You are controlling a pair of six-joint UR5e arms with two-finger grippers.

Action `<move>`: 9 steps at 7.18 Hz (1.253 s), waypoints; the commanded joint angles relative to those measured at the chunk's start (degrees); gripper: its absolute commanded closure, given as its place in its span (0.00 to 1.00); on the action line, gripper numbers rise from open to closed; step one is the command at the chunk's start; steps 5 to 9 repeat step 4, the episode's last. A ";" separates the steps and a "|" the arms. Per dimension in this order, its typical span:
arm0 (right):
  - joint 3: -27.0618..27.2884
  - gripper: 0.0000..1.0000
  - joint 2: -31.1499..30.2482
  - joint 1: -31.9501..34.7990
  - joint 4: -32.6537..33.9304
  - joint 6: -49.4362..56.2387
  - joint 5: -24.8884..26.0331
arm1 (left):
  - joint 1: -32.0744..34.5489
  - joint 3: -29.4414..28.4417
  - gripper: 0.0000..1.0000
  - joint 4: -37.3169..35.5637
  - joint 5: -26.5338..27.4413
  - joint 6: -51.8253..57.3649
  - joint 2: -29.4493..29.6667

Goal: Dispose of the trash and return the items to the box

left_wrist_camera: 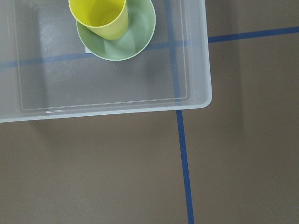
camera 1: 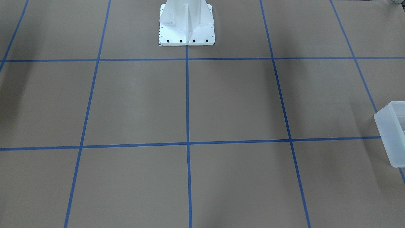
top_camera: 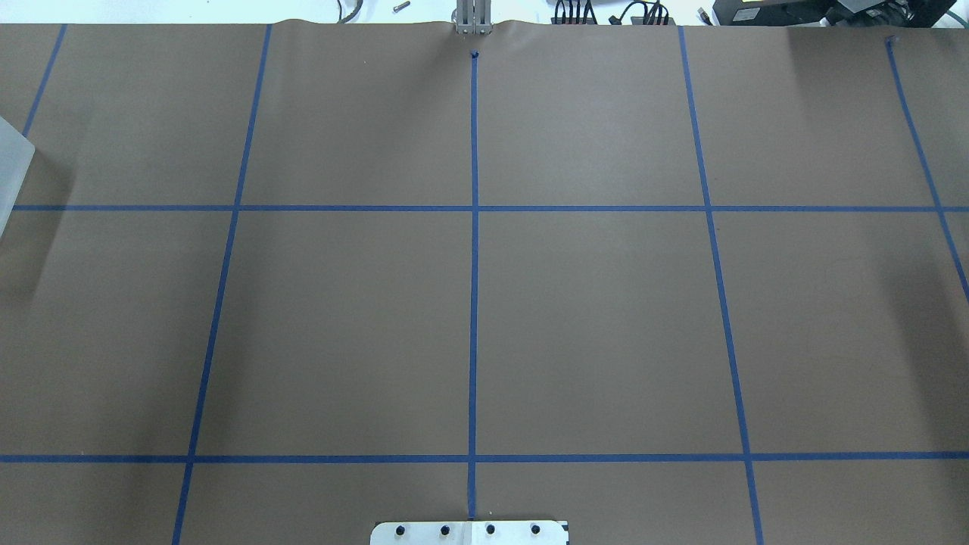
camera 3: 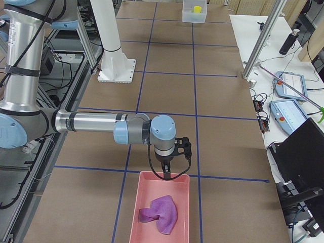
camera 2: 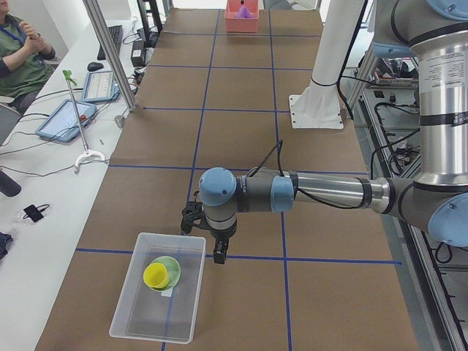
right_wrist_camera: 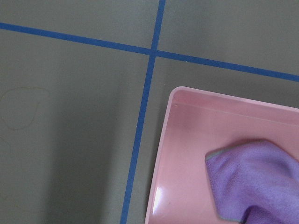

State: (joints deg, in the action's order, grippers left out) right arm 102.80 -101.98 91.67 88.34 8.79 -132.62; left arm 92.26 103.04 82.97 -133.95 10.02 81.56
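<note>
yellow cup (left_wrist_camera: 99,18) stands in bowl (left_wrist_camera: 133,44) inside box (left_wrist_camera: 198,93), upper left; we judge sorting done, only retreat left; left claw (camera 2: 219,256), right claw (camera 3: 167,173): we cannot tell their spread.

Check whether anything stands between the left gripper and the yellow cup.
Only the side wall of the box: the left gripper hangs outside it, and the yellow cup stands in the green bowl inside. The box is open on top.
</note>
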 commanded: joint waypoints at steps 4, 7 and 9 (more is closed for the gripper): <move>0.73 0.00 0.21 -0.09 0.08 0.00 0.00 | 0.03 -0.12 0.01 -0.09 0.00 0.00 0.00; 0.73 0.00 0.21 -0.09 0.08 0.00 0.00 | 0.03 -0.12 0.01 -0.09 0.00 0.00 0.00; 0.73 0.00 0.21 -0.09 0.08 0.00 0.00 | 0.03 -0.12 0.01 -0.09 0.00 0.00 0.00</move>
